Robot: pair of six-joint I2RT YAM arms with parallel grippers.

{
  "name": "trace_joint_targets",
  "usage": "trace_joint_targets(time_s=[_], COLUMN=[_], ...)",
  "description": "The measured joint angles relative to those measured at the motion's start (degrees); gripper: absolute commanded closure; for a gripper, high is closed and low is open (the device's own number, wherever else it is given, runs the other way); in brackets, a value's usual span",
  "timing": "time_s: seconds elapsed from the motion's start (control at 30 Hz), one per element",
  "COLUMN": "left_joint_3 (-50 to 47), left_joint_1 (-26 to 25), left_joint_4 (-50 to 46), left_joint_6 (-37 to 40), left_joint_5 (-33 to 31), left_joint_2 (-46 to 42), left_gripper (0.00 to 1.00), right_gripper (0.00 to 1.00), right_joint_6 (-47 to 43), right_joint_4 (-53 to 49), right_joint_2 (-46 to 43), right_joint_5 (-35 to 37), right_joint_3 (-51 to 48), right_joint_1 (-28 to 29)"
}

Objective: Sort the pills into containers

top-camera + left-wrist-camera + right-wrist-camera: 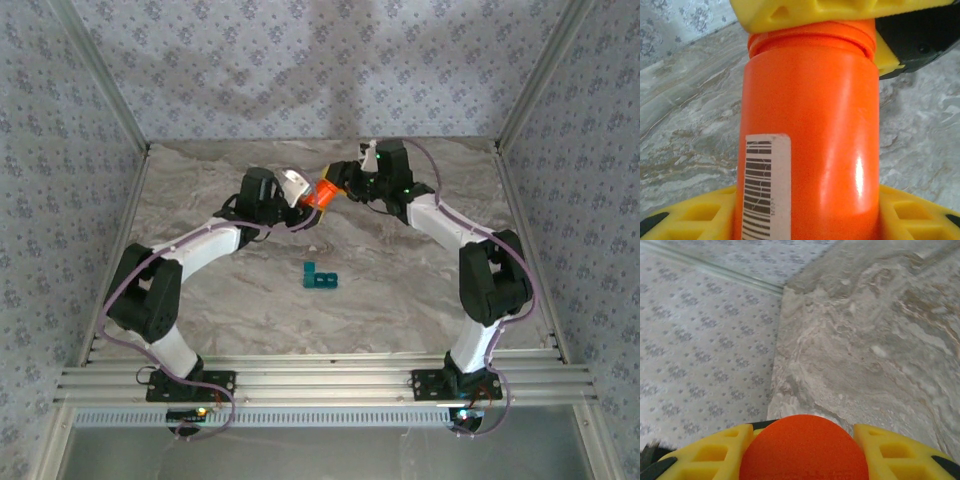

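— What lies nearest to you?

— Just out from my bases, the containers (321,277). They are a small teal strip lying flat on the marble table (400,300), about midway between my two arms. The strip is on its own, well apart from both grippers. From above I cannot tell whether its lids are up or down.

— And your hands?

— Farther out, they meet at the orange bottle (322,192). My left gripper (308,196) reaches in from the left and clamps the bottle's body. From that wrist I see my left fingers (695,217), yellow, one on each side of the orange wall. A white barcode label (766,185) faces the camera.

— The right one?

— My right gripper (340,190) reaches in from the other side and is closed on the bottle's top end. From my right wrist, the round orange end sits tight between my right fingers (900,450). From my left wrist, one of those fingers lies across the ridged neck.

— How does the bottle lie?

— Roughly sideways, held between my two grippers.

— And beyond that?

— The far edge of the table, then the patterned grey wall (320,70).
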Motion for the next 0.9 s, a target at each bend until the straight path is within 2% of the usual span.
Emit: trace_joint_targets(time_s=[0.23,0.47,0.5,0.6,0.63,0.73,0.9], left_joint_3=[-0.02,0.11,0.24,0.52,0.52,0.52,0.52], left_joint_1=[3.04,3.39,3.39,3.39,3.54,4.44,4.61], left_joint_4=[4.20,6.21,6.23,6.21,5.84,4.94,4.35], left_joint_6=[-6.51,-9.03,-9.09,-9.38,-9.49,-9.66,-8.61], left_joint_5=[12.72,19.06,19.52,20.55,20.72,20.17,15.45], left_joint_2=[0.15,0.85,1.05,1.53,1.53,1.53,1.53], left_gripper=[1.00,1.00,1.00,1.00,1.00,1.00,1.00], right_gripper=[0.70,0.69,0.64,0.29,0.24,0.18,0.17], right_joint_6=[-9.90,-16.81,-17.46,-18.64,-19.28,-18.82,-11.82], right_joint_4=[12.33,13.16,12.79,11.96,11.87,11.78,11.98], right_joint_2=[-0.35,-0.70,-0.76,-0.87,-0.87,-1.18,-2.97], right_joint_5=[-11.45,-20.04,-20.59,-21.35,-20.76,-18.27,-11.54], right_joint_3=[-3.34,-3.34,-3.34,-3.34,-3.34,-3.34,-4.37], right_joint_1=[-2.67,-4.70,-4.85,-5.14,-5.44,-7.63,-9.68])
